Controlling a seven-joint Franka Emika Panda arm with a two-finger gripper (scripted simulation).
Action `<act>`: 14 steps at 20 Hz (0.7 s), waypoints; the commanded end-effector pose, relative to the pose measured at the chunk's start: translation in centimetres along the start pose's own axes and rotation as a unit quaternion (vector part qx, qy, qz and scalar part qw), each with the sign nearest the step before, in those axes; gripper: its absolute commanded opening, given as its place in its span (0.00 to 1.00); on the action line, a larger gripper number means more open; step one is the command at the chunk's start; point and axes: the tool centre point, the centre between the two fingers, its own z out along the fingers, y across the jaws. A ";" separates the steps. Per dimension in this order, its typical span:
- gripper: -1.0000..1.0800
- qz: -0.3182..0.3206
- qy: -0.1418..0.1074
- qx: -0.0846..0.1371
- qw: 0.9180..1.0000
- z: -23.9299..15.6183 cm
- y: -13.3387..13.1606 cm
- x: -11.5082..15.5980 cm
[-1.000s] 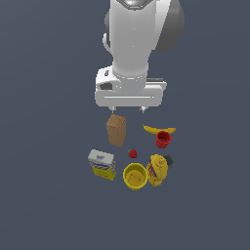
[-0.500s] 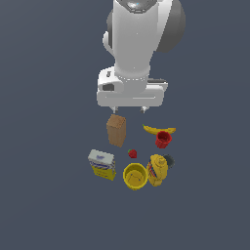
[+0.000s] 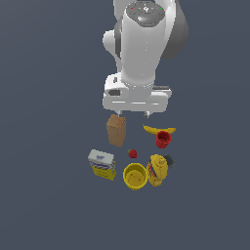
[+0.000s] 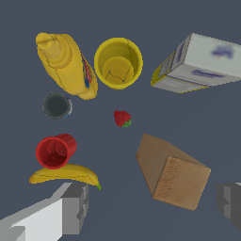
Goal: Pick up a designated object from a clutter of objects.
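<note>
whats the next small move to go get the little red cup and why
Probably shift the gripper sideways toward the exterior view's right until it hangs over the red cup. It now hovers open above the brown box, and the cup sits upright off to that side, close against the banana, so centre first, then descend.

Exterior view: high, far, angled down onto the arm and clutter.
Wrist view: close, straight down.
Shared: brown box, strawberry.

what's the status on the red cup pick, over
Gripper above the clutter, jaws open, empty. Small red tapered cup upright, untouched. Yellow banana right against it, brown box apart on the exterior view's left; banana may crowd the grasp.
</note>
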 end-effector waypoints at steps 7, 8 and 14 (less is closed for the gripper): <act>0.96 0.051 0.008 -0.003 0.999 3.1 -3.0 0.4; 0.96 0.059 0.009 -0.003 0.998 3.6 -3.5 0.5; 0.96 0.107 0.017 -0.002 0.994 6.5 -6.3 0.5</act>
